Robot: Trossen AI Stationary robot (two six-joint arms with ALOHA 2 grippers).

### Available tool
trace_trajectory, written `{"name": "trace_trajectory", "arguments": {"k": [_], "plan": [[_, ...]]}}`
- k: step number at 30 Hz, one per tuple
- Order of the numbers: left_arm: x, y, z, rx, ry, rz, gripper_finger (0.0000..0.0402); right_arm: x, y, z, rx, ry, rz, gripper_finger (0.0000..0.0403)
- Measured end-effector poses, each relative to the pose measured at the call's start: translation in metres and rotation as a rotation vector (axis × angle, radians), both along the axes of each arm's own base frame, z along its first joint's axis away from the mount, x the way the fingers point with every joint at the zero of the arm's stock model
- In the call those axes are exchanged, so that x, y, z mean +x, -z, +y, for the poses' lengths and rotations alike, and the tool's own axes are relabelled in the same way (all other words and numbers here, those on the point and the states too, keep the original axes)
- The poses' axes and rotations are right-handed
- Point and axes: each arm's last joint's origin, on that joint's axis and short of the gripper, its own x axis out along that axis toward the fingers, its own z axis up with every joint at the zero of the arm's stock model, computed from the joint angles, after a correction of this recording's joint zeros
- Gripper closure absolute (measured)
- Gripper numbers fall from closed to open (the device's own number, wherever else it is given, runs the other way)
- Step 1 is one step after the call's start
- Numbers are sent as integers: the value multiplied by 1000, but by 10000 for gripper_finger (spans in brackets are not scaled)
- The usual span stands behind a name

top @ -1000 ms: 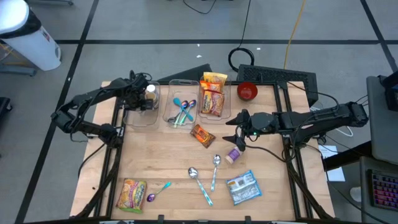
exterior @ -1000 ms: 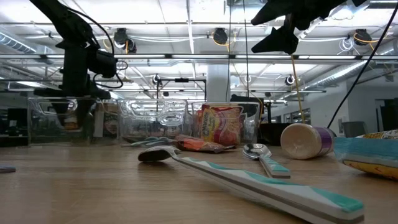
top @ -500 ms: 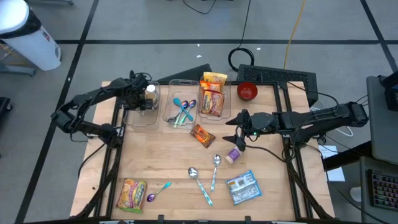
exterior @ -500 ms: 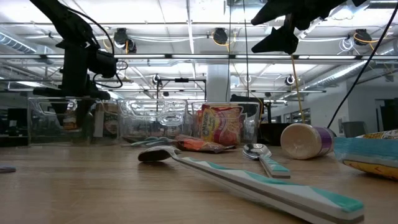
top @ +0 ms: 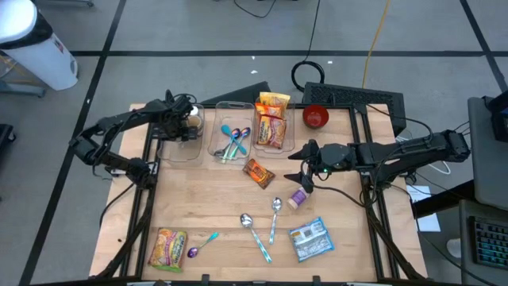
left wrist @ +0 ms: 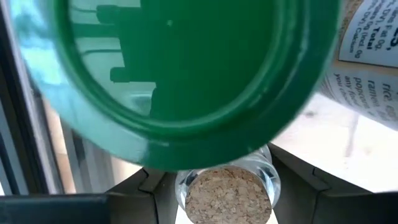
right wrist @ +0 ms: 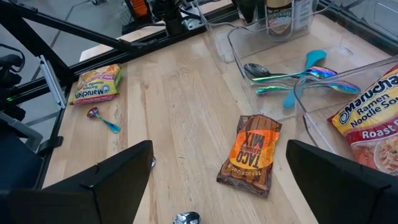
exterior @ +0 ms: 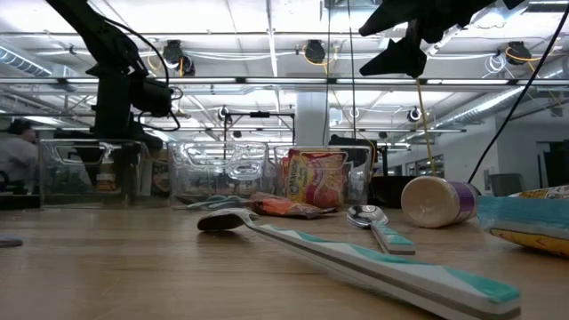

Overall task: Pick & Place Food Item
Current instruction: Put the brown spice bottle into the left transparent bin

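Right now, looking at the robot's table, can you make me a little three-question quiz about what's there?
1. True or false: the right gripper is holding the taco seasoning packet.
2. What lies in the middle clear bin? A) spoons B) ramen C) a red bowl
3. Fill in: the left gripper holds a jar over the ____ clear bin.

Key
1. False. Its fingers are spread with nothing between them, and the packet lies on the table.
2. A. The spoons are in it; ramen packs fill the next bin, and the red bowl sits on the table.
3. Leftmost.
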Motion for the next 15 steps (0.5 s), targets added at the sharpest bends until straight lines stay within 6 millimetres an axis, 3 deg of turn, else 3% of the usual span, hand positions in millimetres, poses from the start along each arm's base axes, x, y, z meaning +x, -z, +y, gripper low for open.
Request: {"name": "trace_trajectory", "arguments": {"k": [15], "plan": [[0, 0, 0, -1, -14, 7, 197, 0, 0, 0, 0, 0, 0, 39]]}}
